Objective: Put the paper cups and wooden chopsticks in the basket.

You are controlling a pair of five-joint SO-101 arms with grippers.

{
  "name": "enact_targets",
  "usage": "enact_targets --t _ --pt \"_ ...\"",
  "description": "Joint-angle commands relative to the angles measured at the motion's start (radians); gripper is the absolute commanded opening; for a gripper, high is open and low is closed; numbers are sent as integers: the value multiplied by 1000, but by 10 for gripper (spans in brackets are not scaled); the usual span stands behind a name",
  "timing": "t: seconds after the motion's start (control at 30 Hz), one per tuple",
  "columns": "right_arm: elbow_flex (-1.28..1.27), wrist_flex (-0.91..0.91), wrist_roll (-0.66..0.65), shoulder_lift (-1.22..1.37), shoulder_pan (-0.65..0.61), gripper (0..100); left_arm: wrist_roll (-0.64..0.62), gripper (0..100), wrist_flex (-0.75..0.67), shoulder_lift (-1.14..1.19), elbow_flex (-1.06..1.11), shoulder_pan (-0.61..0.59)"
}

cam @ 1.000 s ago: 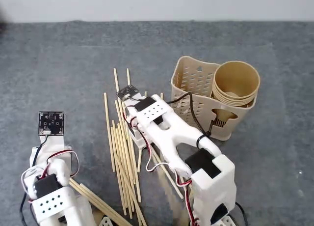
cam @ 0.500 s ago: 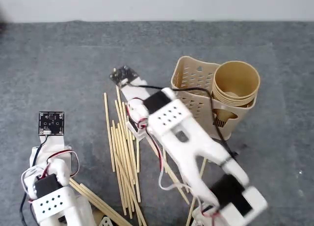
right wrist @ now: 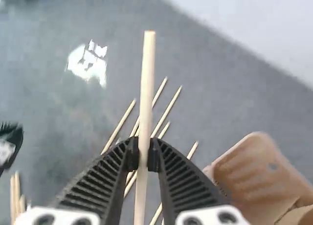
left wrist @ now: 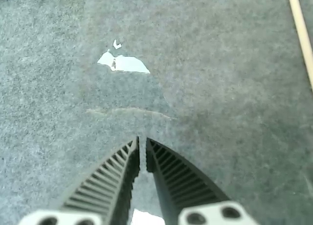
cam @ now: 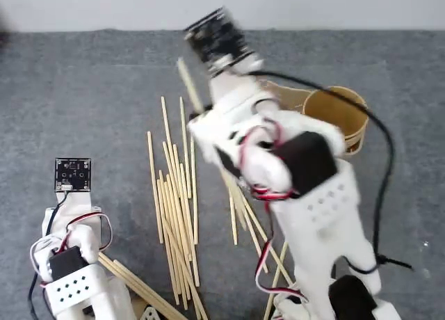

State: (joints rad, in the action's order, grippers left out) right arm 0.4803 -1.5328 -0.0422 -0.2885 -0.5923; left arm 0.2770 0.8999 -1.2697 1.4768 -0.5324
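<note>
Right jaws: you had them clamped on one chopstick, near the basket.
Left jaws: closed, empty.
Paper cups: sat stacked in the basket.

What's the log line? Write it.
right gripper: shut on pale wooden chopstick | left gripper: shut, empty | tan paper cups: in beige slotted basket | other chopsticks: on mat

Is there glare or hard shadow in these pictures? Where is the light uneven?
High view: even light on the grey mat, no glare, no hard shadow. Left wrist view: the mat is slightly darker beside the shut left gripper; the white patches seem to be glare, not marks. Right wrist view: the pale wooden chopstick in the right gripper is evenly lit.
</note>
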Motion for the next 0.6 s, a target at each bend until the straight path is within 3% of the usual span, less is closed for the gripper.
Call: enact_targets --t 0.0,0.3,0.57 --pt "112 77 -8 -56 85 9 11 26 -21 -9 -4 -3" --pt "130 265 -9 -56 263 9 12 26 -21 -9 -4 -3" --pt "2 371 -6 -64 323 9 12 26 -21 -9 -4 -3"
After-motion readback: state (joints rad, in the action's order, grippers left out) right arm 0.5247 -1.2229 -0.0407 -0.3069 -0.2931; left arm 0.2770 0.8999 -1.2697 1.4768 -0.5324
